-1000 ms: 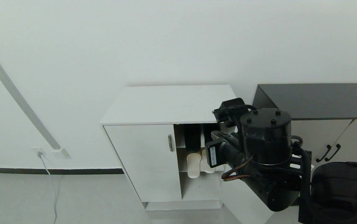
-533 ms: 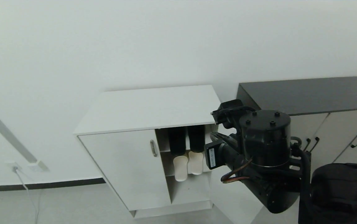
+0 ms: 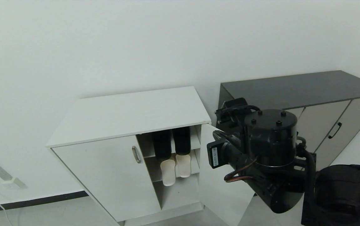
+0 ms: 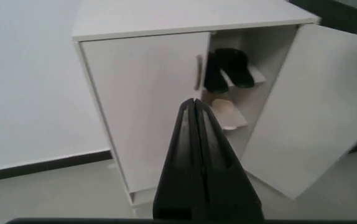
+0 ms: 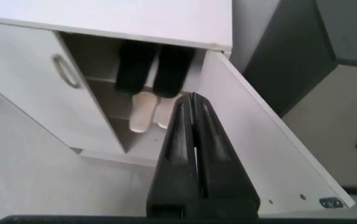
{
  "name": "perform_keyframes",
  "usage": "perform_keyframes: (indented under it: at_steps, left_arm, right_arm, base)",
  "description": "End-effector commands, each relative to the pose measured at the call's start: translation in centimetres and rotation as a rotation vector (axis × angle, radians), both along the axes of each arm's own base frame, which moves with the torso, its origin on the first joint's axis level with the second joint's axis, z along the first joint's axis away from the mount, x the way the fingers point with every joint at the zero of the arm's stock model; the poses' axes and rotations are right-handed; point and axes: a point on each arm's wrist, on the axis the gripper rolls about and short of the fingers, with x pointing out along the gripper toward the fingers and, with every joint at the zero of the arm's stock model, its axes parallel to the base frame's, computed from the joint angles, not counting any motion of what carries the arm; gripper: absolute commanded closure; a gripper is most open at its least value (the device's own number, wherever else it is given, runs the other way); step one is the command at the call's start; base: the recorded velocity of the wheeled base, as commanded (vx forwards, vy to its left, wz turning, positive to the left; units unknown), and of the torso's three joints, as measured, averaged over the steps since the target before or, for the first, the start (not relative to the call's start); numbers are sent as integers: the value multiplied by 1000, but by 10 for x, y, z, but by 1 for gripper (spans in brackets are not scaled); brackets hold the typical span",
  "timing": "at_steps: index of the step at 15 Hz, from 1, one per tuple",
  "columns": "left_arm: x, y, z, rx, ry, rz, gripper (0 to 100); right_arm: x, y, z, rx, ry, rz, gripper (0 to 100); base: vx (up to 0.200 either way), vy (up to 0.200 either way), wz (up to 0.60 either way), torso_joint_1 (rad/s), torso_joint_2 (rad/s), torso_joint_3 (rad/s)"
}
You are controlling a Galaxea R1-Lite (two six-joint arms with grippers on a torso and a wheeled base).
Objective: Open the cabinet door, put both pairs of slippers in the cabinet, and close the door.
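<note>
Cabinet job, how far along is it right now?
Done: the door stands open, and both pairs are inside the cabinet, black slippers above, white slippers below. In hand: nothing; the left gripper and right gripper are shut and empty, out in front of the cabinet. Left: shutting the door.

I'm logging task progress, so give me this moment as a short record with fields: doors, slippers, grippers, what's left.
cabinet: white, against the wall
right door: open
left door: shut
black slippers: inside, upper shelf
white slippers: inside, on the shelf below the black pair
left gripper: shut, empty
right gripper: shut, empty
left to do: close the right door
</note>
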Motion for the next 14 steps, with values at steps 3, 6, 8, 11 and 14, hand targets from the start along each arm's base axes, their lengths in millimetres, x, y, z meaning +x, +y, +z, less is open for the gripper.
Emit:
perform_keyframes:
  at_steps: [3, 6, 8, 11, 14]
  left_arm:
    - [0, 0, 0, -1, 0, -1, 100]
    - [0, 0, 0, 1, 0, -1, 100]
    - [0, 0, 0, 1, 0, -1, 100]
    - [0, 0, 0, 1, 0, -1, 100]
    - [0, 0, 0, 1, 0, -1, 100]
  right_arm:
    - [3, -1, -1, -3, 5, 2, 100]
    - [10, -7, -2, -3, 8, -9, 100]
    - [20, -11, -7, -19, 15, -34, 100]
    - [34, -19, -10, -22, 24, -61, 100]
    - [71, -38, -8, 4, 22, -98, 100]
  base:
    - [0, 0, 0, 0, 0, 0]
    - [-200, 0, 0, 9, 4, -1]
    - [0, 0, 0, 0, 0, 0]
    - [0, 0, 0, 0, 0, 0]
    - [0, 0, 0, 0, 0, 0]
